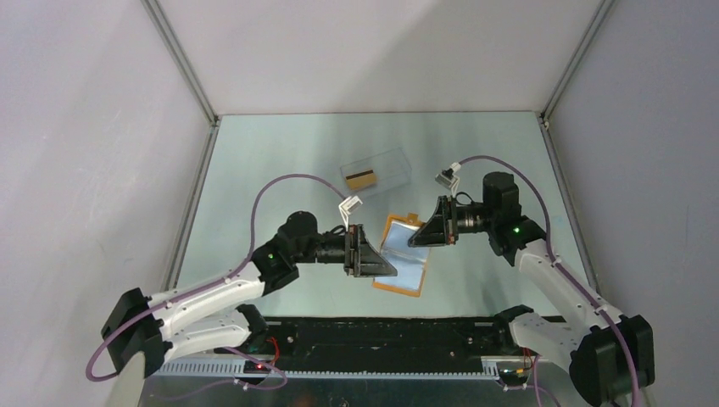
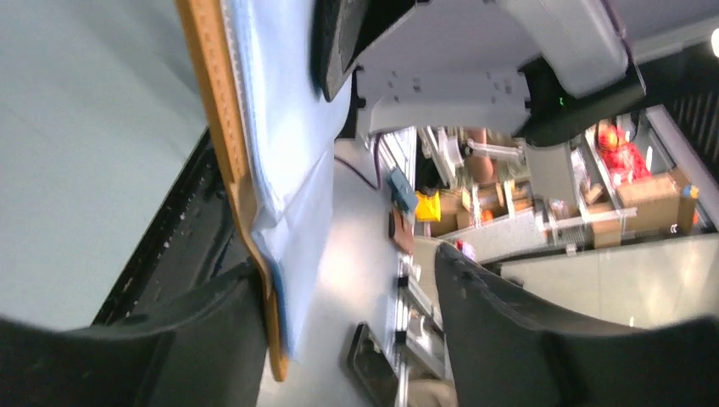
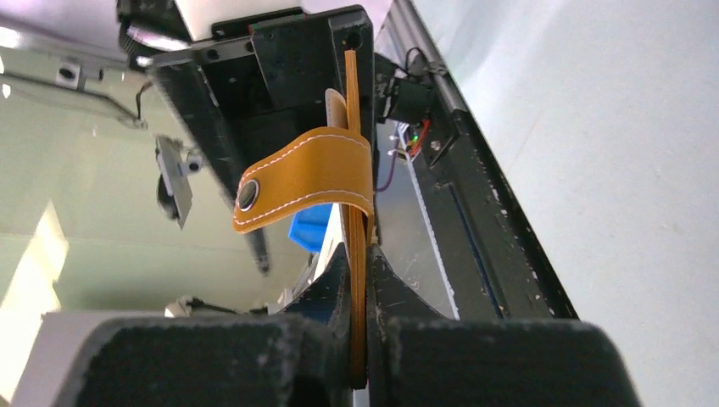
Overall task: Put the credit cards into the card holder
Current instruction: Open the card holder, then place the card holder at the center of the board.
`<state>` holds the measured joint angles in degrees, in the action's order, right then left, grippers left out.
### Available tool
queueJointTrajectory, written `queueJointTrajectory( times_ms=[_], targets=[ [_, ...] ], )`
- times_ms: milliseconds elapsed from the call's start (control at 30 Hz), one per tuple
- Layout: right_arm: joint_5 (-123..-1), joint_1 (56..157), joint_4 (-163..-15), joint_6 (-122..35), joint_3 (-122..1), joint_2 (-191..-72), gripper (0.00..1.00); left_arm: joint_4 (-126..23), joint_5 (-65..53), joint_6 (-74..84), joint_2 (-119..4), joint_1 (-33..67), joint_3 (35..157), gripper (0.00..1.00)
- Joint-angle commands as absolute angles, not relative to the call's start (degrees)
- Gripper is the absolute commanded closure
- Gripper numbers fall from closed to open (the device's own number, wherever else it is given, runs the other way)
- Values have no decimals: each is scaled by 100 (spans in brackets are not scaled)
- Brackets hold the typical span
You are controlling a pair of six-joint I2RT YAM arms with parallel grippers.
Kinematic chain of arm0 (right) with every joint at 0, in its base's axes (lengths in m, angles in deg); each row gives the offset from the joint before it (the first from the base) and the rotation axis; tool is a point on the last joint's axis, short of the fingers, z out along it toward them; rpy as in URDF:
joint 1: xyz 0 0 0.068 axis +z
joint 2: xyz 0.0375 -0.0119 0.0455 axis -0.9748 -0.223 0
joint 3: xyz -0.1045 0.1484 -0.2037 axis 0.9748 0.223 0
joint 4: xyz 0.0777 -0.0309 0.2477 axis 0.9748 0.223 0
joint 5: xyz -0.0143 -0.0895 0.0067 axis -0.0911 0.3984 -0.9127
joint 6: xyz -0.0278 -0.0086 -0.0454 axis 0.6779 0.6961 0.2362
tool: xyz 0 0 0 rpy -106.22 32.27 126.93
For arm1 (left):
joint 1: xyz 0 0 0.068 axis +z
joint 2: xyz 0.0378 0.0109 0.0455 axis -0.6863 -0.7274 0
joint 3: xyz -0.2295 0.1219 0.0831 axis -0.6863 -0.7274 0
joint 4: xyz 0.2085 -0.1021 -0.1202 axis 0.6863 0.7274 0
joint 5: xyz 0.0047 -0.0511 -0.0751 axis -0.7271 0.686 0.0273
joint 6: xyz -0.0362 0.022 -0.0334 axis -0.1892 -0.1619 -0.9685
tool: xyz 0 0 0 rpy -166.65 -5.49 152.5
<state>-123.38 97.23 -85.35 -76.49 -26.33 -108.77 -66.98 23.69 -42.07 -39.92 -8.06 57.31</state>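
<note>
Right wrist view first: clenched hard, right pincer (image 3: pixel 363 271), on the edge of the card holder (image 3: pixel 305 182), with the snap strap (image 3: pixel 254 199) curling over just above the grip. Over on the left wrist view, left pincer (image 2: pixel 348 280) released, jaws apart, the holder's orange edge lying along the inside of one jaw but not squeezed.

Looks like the hold-the-wallet-open step tbh: holder held by the right pincer alone, blue-grey pockets facing up, no card in it as far as can be told.

Further out, beyond both pincers, inside the clear box (image 1: pixel 390 165) on the table (image 1: pixel 271 153): one credit card (image 1: pixel 361 179), dark stripe showing. Can't spot any other cards.

Next move, just guessing: hold the right grip, send the left out to the box, fish that card out by an edge, line it up with a pocket slot. Fiddly, what with a thin card and box walls.

No brand, label or readable writing anywhere. Plain snap, nothing legible on the card.
</note>
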Motion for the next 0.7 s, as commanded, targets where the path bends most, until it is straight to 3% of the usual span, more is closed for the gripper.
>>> queueJointTrajectory(
  times_ms=[0,167,333,533,667],
  targets=[
    [-11746,9486,-8028,-7668,-2514,-10819,100,-6633,1682,-4119,-3621,-531,5497,22],
    [-10776,9230,-8134,-8176,-2068,-10276,100,-4613,-462,-4033,-2733,-102,5539,5],
    [-9636,9234,-8833,-8903,-1496,-9983,100,-3391,-2226,-3958,-2107,7,5977,2],
    [-8043,9448,-9643,-9803,-553,-9563,100,-3130,-2885,-3733,-1911,10,6456,1],
    [-6160,9958,-8865,-10548,-263,-9050,100,-3124,-2923,-3658,-2143,16,6687,1]
  ],
)
